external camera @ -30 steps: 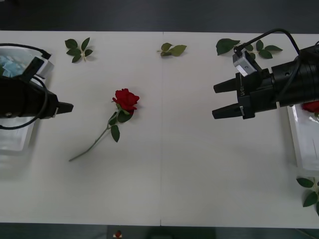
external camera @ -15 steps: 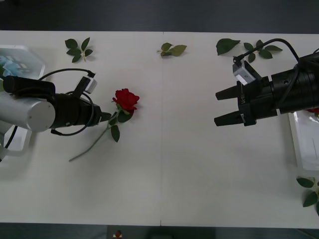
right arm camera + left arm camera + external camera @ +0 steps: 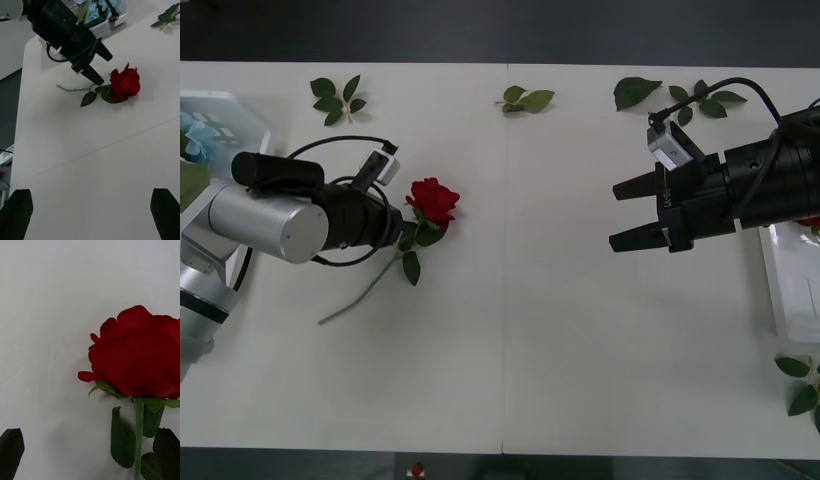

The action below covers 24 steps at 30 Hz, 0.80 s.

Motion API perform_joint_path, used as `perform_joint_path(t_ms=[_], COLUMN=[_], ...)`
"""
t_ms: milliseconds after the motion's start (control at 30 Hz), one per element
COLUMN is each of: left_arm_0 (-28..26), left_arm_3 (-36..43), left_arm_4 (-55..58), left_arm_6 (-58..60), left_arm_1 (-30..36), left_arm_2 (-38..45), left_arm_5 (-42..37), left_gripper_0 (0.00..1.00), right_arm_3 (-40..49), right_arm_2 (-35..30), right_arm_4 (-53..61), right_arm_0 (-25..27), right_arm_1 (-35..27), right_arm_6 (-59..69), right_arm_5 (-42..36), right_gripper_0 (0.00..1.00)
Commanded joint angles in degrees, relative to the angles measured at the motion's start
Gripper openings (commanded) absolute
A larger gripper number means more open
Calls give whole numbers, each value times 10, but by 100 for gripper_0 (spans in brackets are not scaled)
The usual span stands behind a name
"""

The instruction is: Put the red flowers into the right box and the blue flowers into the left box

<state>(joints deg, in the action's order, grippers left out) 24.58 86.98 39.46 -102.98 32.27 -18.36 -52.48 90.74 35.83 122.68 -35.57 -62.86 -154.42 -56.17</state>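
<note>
a: what's around the left gripper?
b: its parted fingers straddle the rose stem; bare table beyond it toward the right gripper.

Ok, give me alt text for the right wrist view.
A red rose lies on a white table, with the left gripper open, its black fingers reaching down beside the stem. Blue flowers fill a white tray behind it.
</note>
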Motion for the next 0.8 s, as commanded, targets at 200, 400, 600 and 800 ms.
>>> perform_joint_path(t_ms=[200, 400, 600, 800], left_arm_0=[13, 13, 13, 14], left_arm_3=[-20, -29, -29, -7], left_arm_4=[-13, -15, -10, 3], left_arm_6=[-18, -21, -21, -13], left_arm_1=[-9, -12, -12, -12], left_arm_2=[-25, -25, -25, -15], left_arm_5=[5, 5, 13, 19], left_gripper_0=[100, 42, 0, 0], right_arm_3=[15, 15, 15, 15], right_arm_2=[-1, 7, 16, 19], right_arm_4=[2, 2, 2, 2], right_arm_0=[7, 6, 6, 6], right_arm_1=[-20, -21, -21, -21], right_arm_6=[-6, -6, -6, -6], right_arm_5=[1, 5, 14, 14], right_gripper_0=[91, 92, 92, 92])
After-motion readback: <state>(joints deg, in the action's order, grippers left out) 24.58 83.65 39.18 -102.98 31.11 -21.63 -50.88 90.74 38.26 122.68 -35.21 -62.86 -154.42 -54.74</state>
